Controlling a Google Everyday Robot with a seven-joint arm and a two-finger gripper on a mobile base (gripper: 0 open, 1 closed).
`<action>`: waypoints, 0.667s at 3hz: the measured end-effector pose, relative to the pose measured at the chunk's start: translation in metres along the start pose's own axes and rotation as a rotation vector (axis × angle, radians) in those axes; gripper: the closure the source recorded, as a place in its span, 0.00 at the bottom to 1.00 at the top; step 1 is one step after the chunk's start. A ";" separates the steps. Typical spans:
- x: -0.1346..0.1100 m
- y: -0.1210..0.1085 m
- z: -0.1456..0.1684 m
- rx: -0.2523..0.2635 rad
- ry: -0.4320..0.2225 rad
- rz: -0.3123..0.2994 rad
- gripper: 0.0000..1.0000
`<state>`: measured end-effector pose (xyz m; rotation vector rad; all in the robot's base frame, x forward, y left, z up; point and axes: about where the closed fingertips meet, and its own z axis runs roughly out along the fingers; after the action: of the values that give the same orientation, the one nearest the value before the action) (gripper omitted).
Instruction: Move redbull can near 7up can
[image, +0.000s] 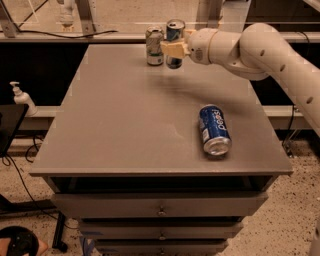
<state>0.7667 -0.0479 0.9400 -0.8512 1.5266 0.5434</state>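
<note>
The 7up can, whitish-silver and green, stands upright at the far edge of the grey table. The redbull can, slim and blue-and-silver, is upright just to its right, almost touching it. My gripper reaches in from the right and is shut on the redbull can's middle, with a tan finger across its front. The redbull can's base is at or just above the tabletop; I cannot tell which.
A dark-blue Pepsi can lies on its side at the right of the table. My white arm spans the far right corner. Drawers sit below the tabletop. A pump bottle stands off the table to the left.
</note>
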 end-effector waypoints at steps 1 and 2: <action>0.010 -0.023 0.019 0.022 -0.005 0.019 1.00; 0.018 -0.036 0.040 0.024 0.019 0.020 1.00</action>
<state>0.8202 -0.0436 0.9219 -0.8257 1.5572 0.5319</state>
